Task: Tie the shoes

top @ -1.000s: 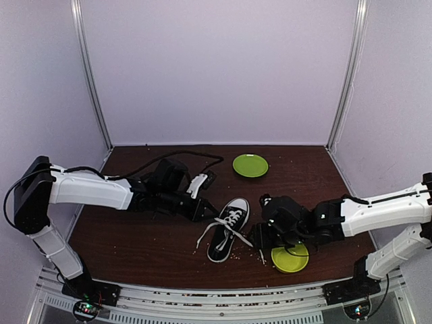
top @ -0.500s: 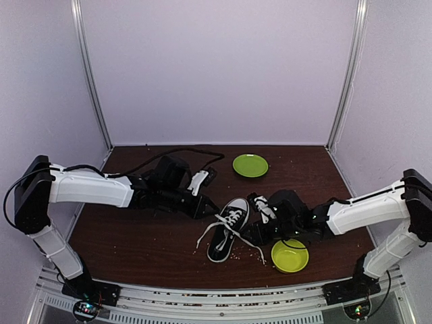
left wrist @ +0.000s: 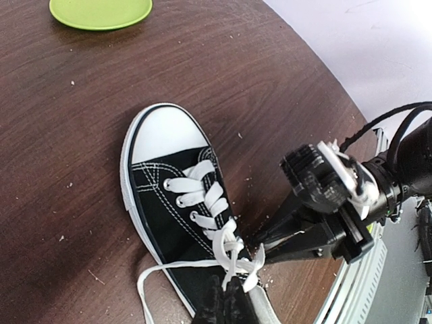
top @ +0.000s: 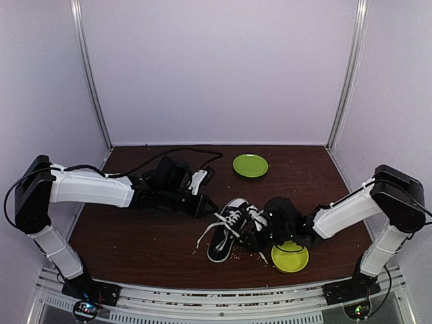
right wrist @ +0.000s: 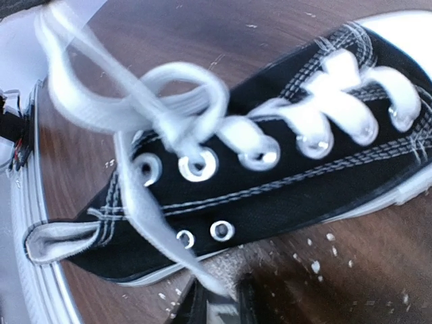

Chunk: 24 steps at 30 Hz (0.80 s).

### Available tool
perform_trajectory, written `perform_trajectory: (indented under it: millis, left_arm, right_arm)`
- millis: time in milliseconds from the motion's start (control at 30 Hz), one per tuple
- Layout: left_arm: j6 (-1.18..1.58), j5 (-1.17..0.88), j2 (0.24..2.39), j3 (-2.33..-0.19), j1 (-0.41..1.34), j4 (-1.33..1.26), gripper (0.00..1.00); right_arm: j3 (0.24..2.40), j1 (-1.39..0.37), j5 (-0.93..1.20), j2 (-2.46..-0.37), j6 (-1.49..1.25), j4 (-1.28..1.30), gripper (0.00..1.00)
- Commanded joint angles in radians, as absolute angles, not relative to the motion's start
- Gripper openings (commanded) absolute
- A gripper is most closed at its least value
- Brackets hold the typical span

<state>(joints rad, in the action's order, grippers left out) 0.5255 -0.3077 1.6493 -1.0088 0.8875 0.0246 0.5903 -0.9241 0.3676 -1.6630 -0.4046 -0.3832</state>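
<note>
Black canvas sneaker (top: 226, 233) mid-worktop, a gripper at its white laces (left wrist: 202, 196) on each side

It sits sole-down around the middle of the brown worktop (top: 135, 236), a bit nearer the near edge, with the white toe cap (left wrist: 165, 138) pointing toward the far edge and the laces loose. The left gripper (top: 204, 209) has its jaws squeezed right together on a strand by the ankle opening. The right gripper (top: 256, 236) sits low by the eyelets, jaws down to a slim gap with a lace running between them; honestly can't tell if it's pinched. One green plate (top: 250, 165) is by the far edge, another (top: 290, 258) by the near edge beside the right gripper.
</note>
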Motion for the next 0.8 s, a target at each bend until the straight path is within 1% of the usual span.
perform_trajectory:
  millis: [0, 33, 67, 167, 267, 367, 567, 767]
  left_arm:
    - [0.520, -0.293, 1.651, -1.008, 0.895, -0.003, 0.00]
    - [0.517, -0.293, 1.652, -1.004, 0.896, -0.011, 0.00]
    - [0.517, -0.294, 1.652, -1.002, 0.897, -0.018, 0.00]
    - [0.514, -0.295, 1.652, -1.004, 0.905, -0.030, 0.00]
    - [0.508, -0.290, 1.652, -1.015, 0.916, -0.031, 0.00]
    - [0.502, -0.285, 1.653, -1.027, 0.931, -0.032, 0.00]
    - [0.501, -0.259, 1.641, -1.011, 0.968, -0.059, 0.00]
    - [0.526, -0.259, 1.638, -0.978, 0.998, -0.131, 0.00]
  right_arm:
    - [0.558, -0.918, 0.394, -1.647, -0.432, -0.483, 0.05]
    - [0.556, -0.917, 0.384, -1.625, -0.433, -0.464, 0.02]
    - [0.555, -0.917, 0.369, -1.599, -0.434, -0.438, 0.00]
    - [0.571, -0.918, 0.318, -1.521, -0.433, -0.345, 0.00]
    - [0.633, -0.918, 0.271, -1.492, -0.415, -0.226, 0.00]
    - [0.717, -0.918, 0.246, -1.518, -0.399, -0.121, 0.00]
    - [0.837, -0.918, 0.207, -1.580, -0.403, -0.008, 0.00]
    - [0.877, -0.918, 0.226, -1.597, -0.415, 0.008, 0.00]
